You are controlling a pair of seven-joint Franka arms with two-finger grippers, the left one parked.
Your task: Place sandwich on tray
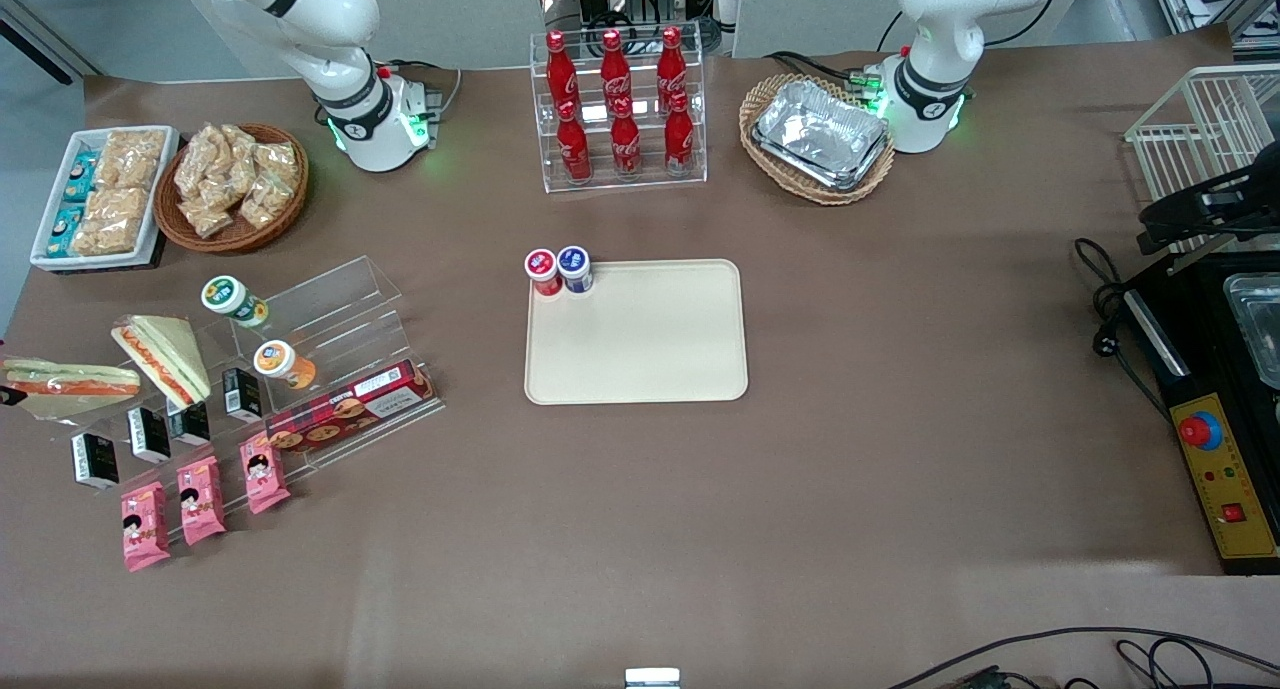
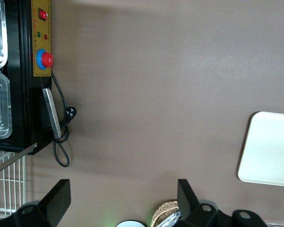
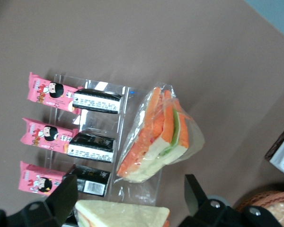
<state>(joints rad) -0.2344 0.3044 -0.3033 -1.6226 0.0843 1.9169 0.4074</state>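
The sandwich, a clear-wrapped wedge, leans on the clear acrylic stand toward the working arm's end of the table. A second near-identical wedge lies beside it, closer to the table's end. In the right wrist view my gripper is open and empty, well above them. The sandwich shows between its fingers, and the second wedge lies past the fingertips. The gripper is out of the front view. The cream tray lies flat at mid-table and also shows in the left wrist view.
A red-capped jar and a blue-capped jar stand at one tray corner. Black boxes, pink snack packs, a biscuit box and two small jars sit on the stand. A snack basket, a cola rack and foil trays stand farther from the camera.
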